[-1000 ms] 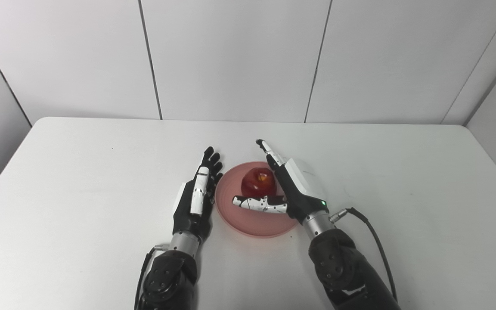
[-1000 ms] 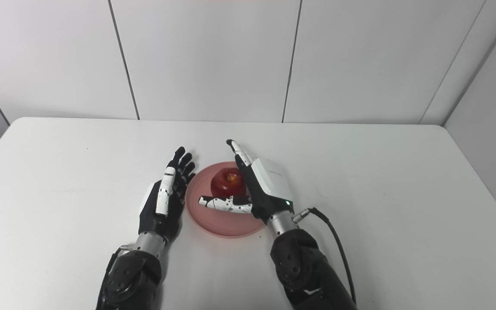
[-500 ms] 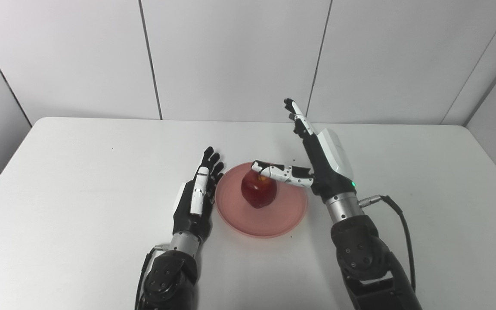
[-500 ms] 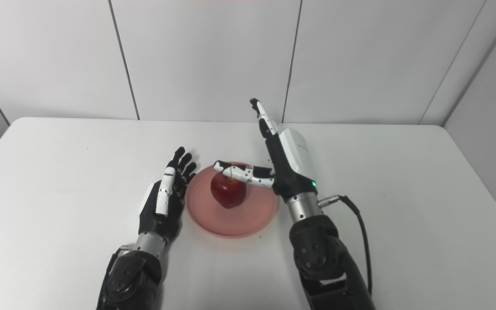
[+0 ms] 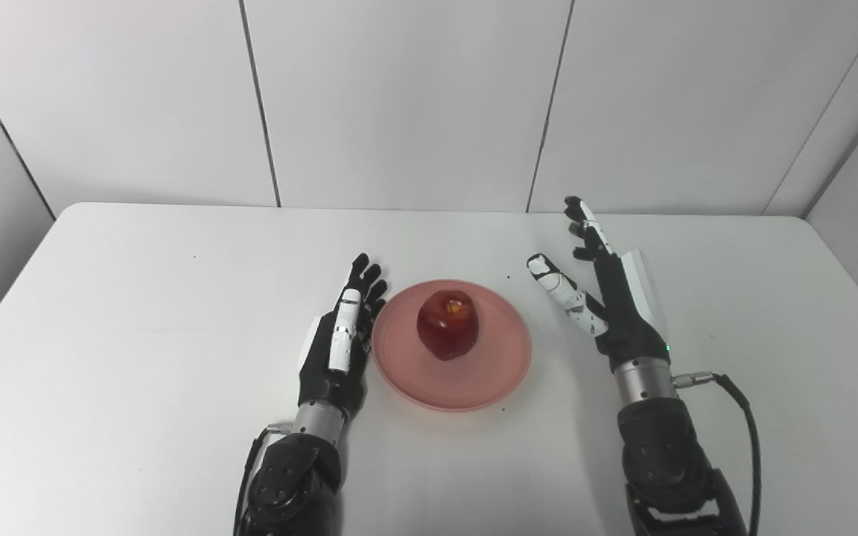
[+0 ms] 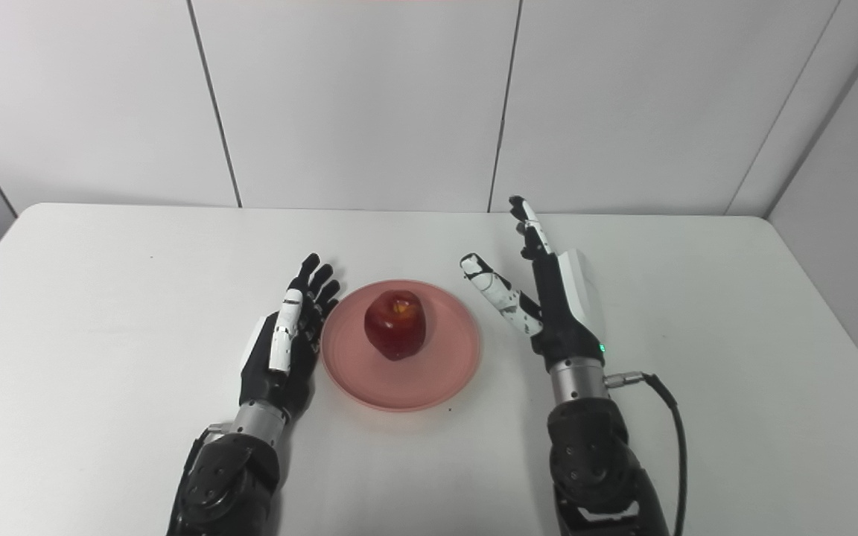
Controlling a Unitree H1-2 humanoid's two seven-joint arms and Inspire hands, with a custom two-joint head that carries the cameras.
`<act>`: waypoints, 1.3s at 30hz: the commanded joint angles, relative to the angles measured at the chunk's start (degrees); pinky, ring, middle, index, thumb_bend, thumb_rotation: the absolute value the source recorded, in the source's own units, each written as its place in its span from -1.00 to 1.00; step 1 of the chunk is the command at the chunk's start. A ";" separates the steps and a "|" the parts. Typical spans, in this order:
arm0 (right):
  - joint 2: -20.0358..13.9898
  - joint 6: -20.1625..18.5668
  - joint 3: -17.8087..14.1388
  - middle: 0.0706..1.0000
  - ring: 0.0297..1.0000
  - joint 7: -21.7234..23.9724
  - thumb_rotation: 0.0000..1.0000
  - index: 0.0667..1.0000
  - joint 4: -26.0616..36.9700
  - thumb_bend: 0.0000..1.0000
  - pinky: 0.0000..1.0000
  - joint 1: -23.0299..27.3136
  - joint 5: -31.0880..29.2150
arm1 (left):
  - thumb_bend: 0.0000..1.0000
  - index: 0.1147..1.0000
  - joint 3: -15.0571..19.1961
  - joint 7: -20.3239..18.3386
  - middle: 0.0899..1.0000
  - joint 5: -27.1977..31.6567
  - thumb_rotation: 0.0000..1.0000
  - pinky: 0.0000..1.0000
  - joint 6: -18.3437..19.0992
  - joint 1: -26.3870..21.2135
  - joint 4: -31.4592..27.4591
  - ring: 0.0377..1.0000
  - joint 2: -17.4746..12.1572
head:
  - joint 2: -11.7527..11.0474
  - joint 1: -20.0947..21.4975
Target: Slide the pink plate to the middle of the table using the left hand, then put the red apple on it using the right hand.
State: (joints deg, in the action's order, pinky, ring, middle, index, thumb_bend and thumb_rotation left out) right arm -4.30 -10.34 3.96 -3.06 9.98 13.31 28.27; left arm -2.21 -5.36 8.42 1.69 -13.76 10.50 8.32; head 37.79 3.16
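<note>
A red apple (image 5: pixel 447 324) stands upright in the middle of a pink plate (image 5: pixel 500 368) near the centre of the white table. My left hand (image 5: pixel 338 342) is open, set on edge with its fingers pointing away, right beside the plate's left rim. My right hand (image 5: pixel 611 298) is open and empty, fingers spread, off to the right of the plate and clear of it. In the right eye view the apple (image 6: pixel 395 324) and the right hand (image 6: pixel 552 298) stand well apart.
The white table (image 5: pixel 138 298) meets grey wall panels at its far edge. A black cable (image 5: pixel 742 417) hangs from my right wrist. A few small dark specks lie on the table near the plate.
My right hand let go of the apple, rose off the plate and moved right, clear of it. The apple stays on the plate. My left hand has not moved.
</note>
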 commanded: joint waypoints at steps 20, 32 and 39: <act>4.04 11.03 -6.28 0.88 0.86 -0.82 1.00 0.88 -11.58 -0.24 0.84 -1.47 -23.59 | -0.20 0.92 0.43 0.13 0.96 0.12 1.00 0.98 1.54 0.46 1.34 0.95 -0.52 | -0.43 -1.21; 3.78 15.04 -5.98 0.91 0.91 0.65 1.00 0.90 -14.48 -0.46 0.88 -1.22 -27.23 | -0.20 0.93 0.48 -0.11 0.96 0.00 1.00 0.99 1.00 0.33 2.09 0.96 -0.83 | -0.98 -1.44; 3.91 14.43 -5.73 0.91 0.90 0.30 1.00 0.89 -13.84 -0.46 0.86 -1.57 -27.02 | -0.19 0.92 0.58 -0.15 0.95 -0.05 1.00 0.98 0.94 0.48 1.92 0.95 -0.88 | -0.93 -1.48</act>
State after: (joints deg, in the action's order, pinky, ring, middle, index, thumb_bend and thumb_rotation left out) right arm -0.33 1.04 -1.89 -2.88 -5.33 10.38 1.26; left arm -1.94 -5.89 8.42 1.26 -13.88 10.97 7.97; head 36.91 1.76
